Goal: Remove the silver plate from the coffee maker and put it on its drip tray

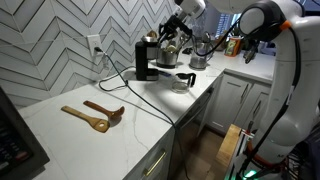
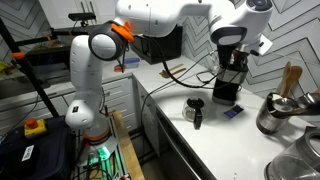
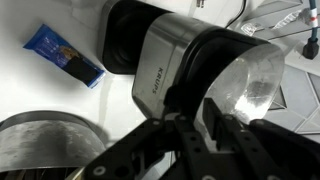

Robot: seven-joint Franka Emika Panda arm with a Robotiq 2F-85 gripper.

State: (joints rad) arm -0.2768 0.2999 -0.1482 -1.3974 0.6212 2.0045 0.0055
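The black coffee maker (image 1: 147, 58) stands at the back of the white counter and also shows in the other exterior view (image 2: 228, 80). Its low black drip tray (image 2: 222, 99) juts from its foot. In the wrist view the machine (image 3: 165, 65) fills the frame, with the shiny silver plate (image 3: 252, 85) at its top end. My gripper (image 3: 195, 120) is right at the plate's rim, its dark fingers close together. Both exterior views show the gripper (image 1: 167, 38) (image 2: 232, 57) down on the machine's top. The fingers' grip is hidden in shadow.
A glass carafe with a black handle (image 1: 183, 80) (image 2: 195, 110) stands in front of the machine. A steel pot (image 1: 198, 56) (image 2: 275, 115) stands beside it. A blue packet (image 3: 65, 55) (image 2: 232, 112) lies near the base. Wooden spoons (image 1: 95, 115) lie further along the counter.
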